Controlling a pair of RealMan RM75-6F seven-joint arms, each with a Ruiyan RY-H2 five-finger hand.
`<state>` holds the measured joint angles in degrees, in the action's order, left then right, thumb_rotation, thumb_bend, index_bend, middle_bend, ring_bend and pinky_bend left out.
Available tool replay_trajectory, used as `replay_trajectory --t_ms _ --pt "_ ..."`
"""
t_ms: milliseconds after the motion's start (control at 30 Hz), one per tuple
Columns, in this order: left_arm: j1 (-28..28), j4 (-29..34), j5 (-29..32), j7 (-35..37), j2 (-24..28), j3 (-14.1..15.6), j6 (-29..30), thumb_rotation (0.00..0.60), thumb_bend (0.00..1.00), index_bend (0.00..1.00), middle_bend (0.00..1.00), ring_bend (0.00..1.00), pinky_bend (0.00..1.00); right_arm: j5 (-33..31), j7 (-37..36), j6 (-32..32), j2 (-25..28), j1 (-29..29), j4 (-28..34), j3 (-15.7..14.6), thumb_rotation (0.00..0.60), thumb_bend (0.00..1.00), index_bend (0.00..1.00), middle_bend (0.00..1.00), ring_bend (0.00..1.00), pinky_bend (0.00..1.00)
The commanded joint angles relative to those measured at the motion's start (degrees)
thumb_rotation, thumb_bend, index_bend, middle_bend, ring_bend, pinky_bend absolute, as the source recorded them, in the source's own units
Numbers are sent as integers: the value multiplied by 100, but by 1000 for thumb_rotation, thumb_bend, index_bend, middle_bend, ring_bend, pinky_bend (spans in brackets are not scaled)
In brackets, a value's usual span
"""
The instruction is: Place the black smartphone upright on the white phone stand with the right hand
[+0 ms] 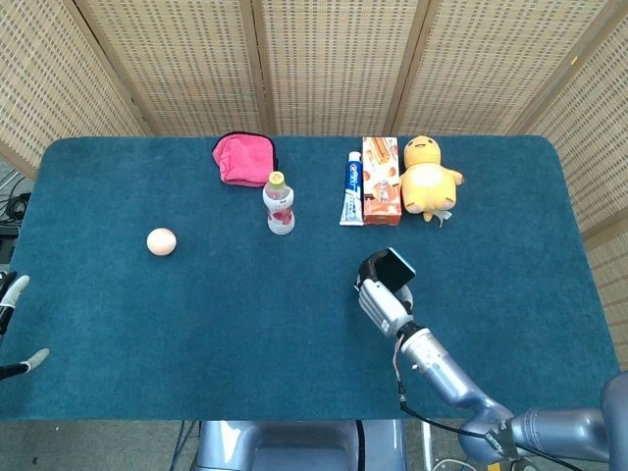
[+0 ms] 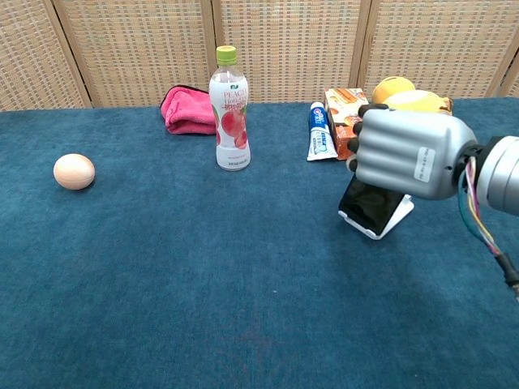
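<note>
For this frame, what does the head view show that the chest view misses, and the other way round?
Only the head view shows the left hand at the table's left edge and the whole plush duck.

Only the chest view shows the white phone stand under the black smartphone and the bottle's label.

Both show the right hand holding the smartphone, the bottle, egg, pink cloth, toothpaste and biscuit box.

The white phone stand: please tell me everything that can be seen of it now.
The white phone stand sits on the blue cloth, in front of the toothpaste and biscuit box. It looks like smooth white plastic, with a tilted back and a low front lip. The black smartphone leans on it, its lower edge at the lip. The right hand covers its top, so most of it is hidden.
</note>
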<state>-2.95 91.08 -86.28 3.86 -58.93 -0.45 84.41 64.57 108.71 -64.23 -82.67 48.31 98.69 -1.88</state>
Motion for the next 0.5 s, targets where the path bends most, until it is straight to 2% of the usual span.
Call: replay_trajectory --t_ms 33,167,300,400,500 --pt "1 -3 -6 18 7 3 2 600 0 0 0 0 0 3 124 -43 -61 49 -9 -95 600 680 507 489 415 347" --pt "2 1 -6 38 15 -2 9 600 0 0 0 0 0 -29 91 -87 -121 65 -18 -126 600 674 505 478 414 347" --pt "-2 21 -12 39 26 -1 8 600 0 0 0 0 0 -38 66 -154 -141 92 -14 -141 600 672 423 367 404 347" --pt "-2 32 -12 36 34 1 5 600 0 0 0 0 0 -22 47 -181 -132 112 -12 -161 600 672 354 247 315 347" --pt "-3 35 -14 29 34 4 3 600 0 0 0 0 0 -24 -3 -208 -128 116 -16 -187 600 672 346 205 242 343"
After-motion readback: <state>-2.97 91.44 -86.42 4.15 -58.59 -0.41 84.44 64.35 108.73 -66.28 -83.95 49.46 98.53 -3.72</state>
